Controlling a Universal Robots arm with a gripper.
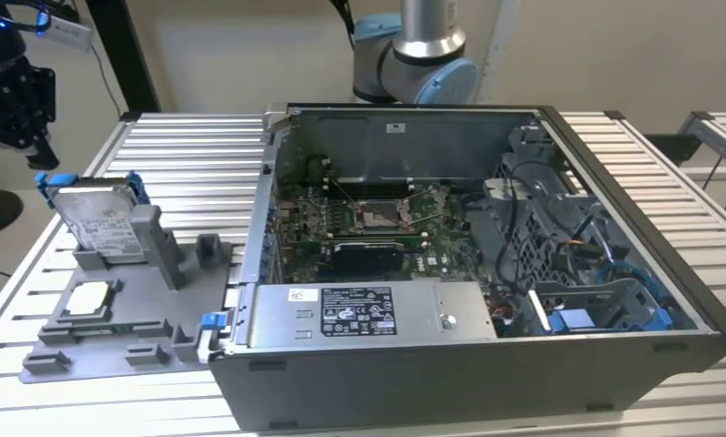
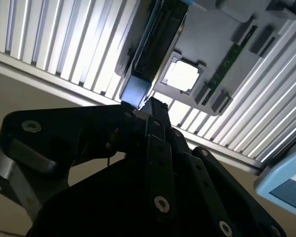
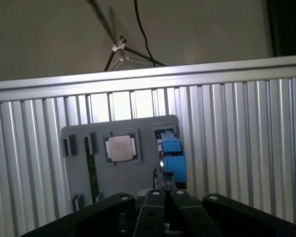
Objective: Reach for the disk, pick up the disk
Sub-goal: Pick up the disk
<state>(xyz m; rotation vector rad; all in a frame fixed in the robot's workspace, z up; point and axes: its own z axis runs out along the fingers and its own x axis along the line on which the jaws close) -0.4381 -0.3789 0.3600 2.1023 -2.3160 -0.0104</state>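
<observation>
The disk point(image 1: 96, 223) stands on edge in a slot of a grey holder plate point(image 1: 156, 341), in the left part of the exterior view, a little above mid-height. Its white label faces the camera and its blue frame shows at both upper corners. In both wrist views the disk point(image 2: 155, 44) point(image 3: 171, 158) shows edge-on, with the blue frame end nearest the camera.

The gripper point(image 1: 37, 150) hangs in the upper left corner of the exterior view, just above the disk's top left corner and apart from it. Its black fingers look pressed together with nothing between them, and in both wrist views the gripper point(image 2: 149, 106) point(image 3: 166, 193) points at the blue end of the disk.

A small square white-faced chip point(image 1: 89, 296) lies flat on the holder plate, below the disk in the exterior view. The plate rests on a slatted metal table point(image 1: 180, 155). An open computer case point(image 1: 460, 382) takes up the centre and the exterior view's right, with a long grey stickered box point(image 1: 363, 314) along its near wall.
</observation>
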